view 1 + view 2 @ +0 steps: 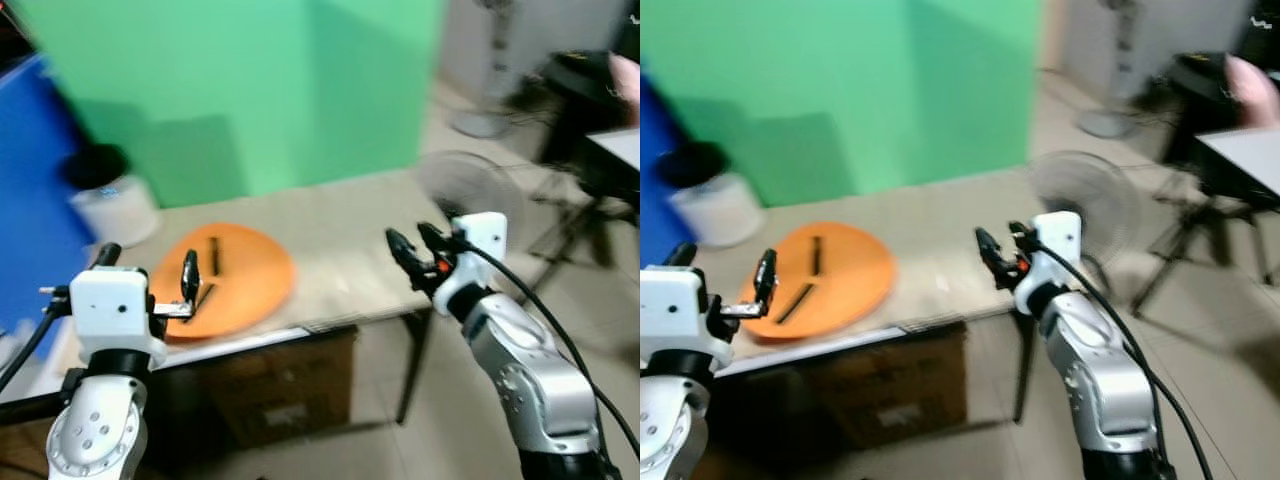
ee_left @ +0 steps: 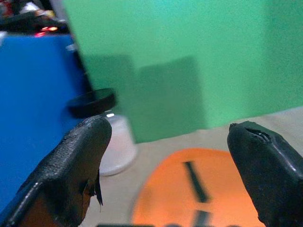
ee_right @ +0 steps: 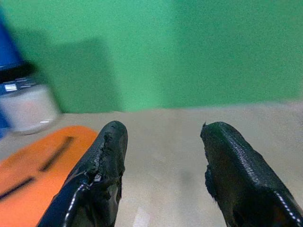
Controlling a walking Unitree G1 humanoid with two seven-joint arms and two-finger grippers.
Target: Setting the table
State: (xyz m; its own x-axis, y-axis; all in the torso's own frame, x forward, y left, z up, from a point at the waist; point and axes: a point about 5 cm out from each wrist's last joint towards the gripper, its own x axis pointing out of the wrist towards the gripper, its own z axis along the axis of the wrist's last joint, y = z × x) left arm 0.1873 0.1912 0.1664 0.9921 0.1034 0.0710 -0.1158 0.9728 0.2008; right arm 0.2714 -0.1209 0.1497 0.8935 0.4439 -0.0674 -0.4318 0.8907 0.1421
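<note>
While the orange placemat (image 1: 225, 278) is lying on the left part of the bench (image 1: 350, 250) with two dark strips on it, a white jar (image 1: 112, 205) is standing just beyond it — far left. Both tools are hovering empty with fingers spread: left tool (image 1: 150, 285) over the placemat's near edge, right tool (image 1: 418, 248) over the bench's right end — a fan (image 1: 470, 185) behind.

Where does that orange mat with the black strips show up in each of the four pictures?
Left eye: orange mat lies on the table's left part, beyond the left hand.
Right eye: lower left.
Left wrist: bottom centre, between the fingers.
Right wrist: bottom-left corner.
Shared landmark: white jar with black lid, behind the mat.
</note>
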